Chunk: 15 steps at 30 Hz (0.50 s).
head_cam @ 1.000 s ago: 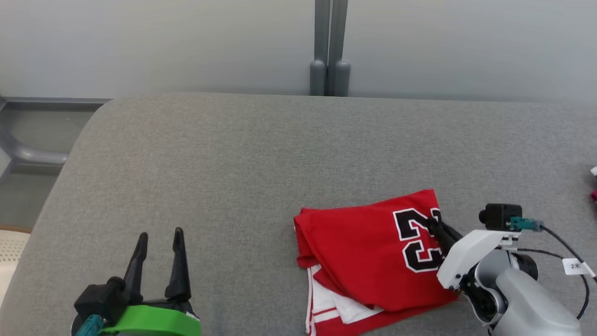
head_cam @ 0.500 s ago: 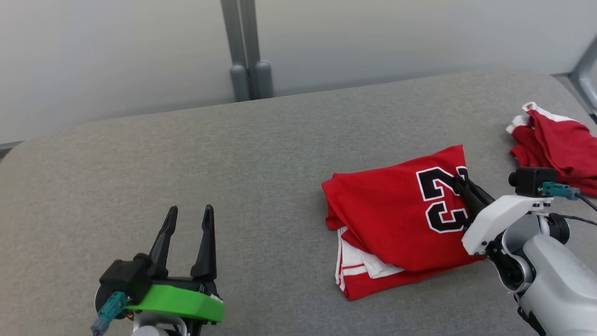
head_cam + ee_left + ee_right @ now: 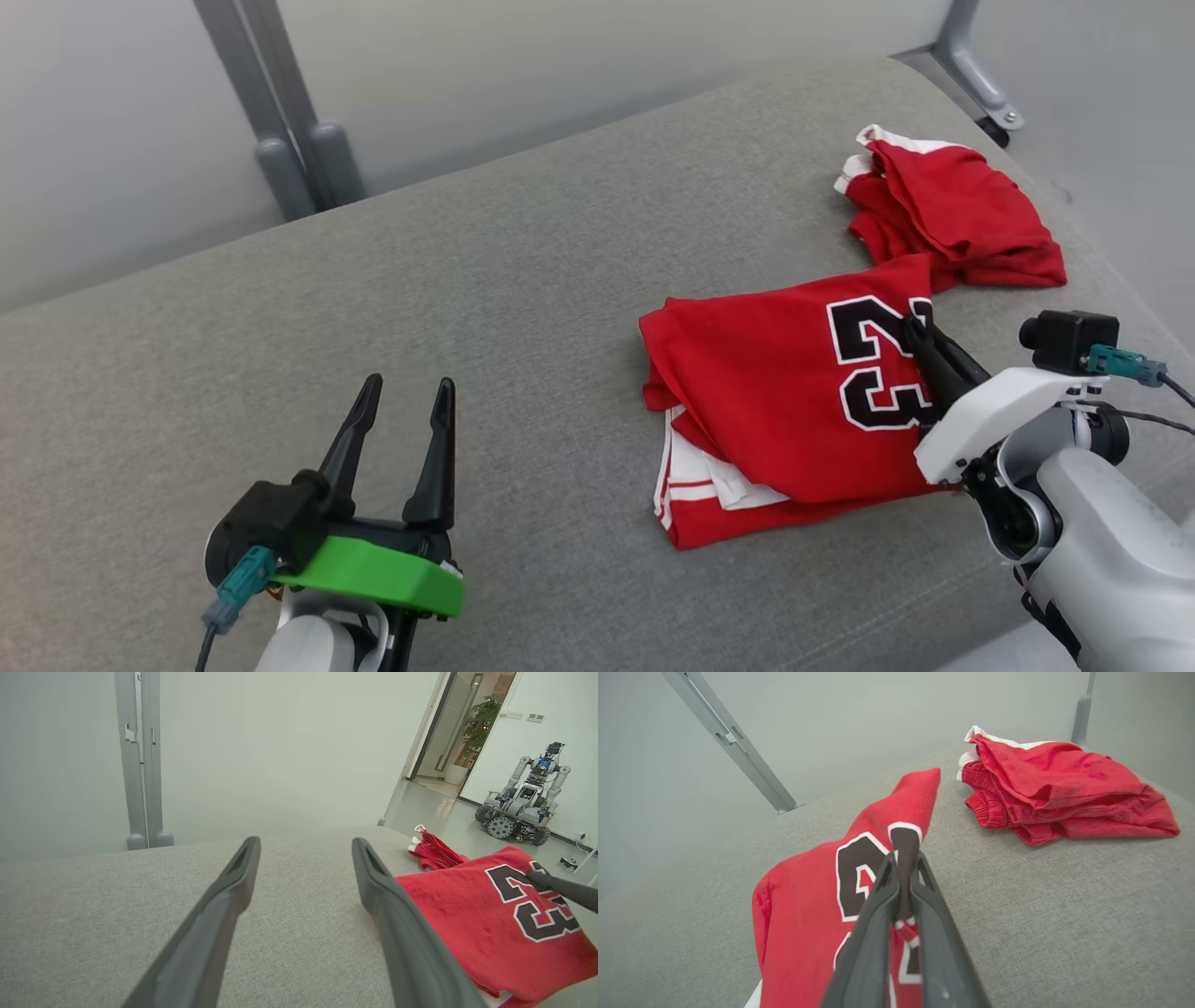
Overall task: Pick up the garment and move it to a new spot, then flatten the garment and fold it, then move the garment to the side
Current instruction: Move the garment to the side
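Item: folded red garment, number 23 uppermost, held up above the grey bench toward its right end, just beside a second red garment bunched nearer the far corner. Right fingers are clenched on a pinch of cloth at the numbered edge, evidently so the folded stack can be drawn aside in one piece without opening; fold judged complete, the move to the side in hand. Left fingers are released and spread above bare bench, well apart from the garment, apparently parked clear of its path.

Bare cushion left of jersey, red pile close beyond it
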Tool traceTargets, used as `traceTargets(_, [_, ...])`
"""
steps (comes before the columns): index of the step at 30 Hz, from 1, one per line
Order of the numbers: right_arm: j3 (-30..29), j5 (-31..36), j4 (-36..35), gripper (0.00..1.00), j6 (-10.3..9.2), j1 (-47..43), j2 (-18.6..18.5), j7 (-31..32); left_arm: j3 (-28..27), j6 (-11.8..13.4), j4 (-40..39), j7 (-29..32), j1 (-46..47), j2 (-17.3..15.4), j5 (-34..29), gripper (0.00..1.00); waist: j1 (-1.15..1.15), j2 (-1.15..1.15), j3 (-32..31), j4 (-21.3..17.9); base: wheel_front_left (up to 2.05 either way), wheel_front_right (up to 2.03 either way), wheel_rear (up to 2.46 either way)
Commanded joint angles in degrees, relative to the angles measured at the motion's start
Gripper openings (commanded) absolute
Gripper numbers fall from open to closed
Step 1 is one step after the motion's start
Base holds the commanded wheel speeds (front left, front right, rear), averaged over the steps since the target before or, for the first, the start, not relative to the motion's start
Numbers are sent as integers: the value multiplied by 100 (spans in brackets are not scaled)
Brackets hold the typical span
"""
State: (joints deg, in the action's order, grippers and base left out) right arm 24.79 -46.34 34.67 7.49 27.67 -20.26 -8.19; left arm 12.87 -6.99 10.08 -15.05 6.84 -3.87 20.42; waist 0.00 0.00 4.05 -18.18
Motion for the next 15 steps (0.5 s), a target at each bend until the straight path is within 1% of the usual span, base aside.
traceTargets(1, [13, -58, 1, 0, 1, 123, 37, -62, -12, 3, 21, -2, 106, -66, -57, 100, 0, 0, 248, -349, 0, 0, 0])
traceTargets(7, [97, -99, 47, 0, 0, 318, 76, -194, 18, 15, -42, 21, 191, -150, -64, 100, 0, 0, 426, -410, 0, 0, 0])
traceTargets(11, [192, -10, 110, 0, 0, 617, -60, -248, 55, 12, -110, 116, 260, -204, -73, 100, 0, 0, 595, -348, 0, 0, 0])
traceTargets(15, [266, -19, 153, 0, 0, 1049, -280, -236, 68, 18, -185, 193, 355, -273, -88, 100, 0, 0, 848, -222, 0, 0, 0])
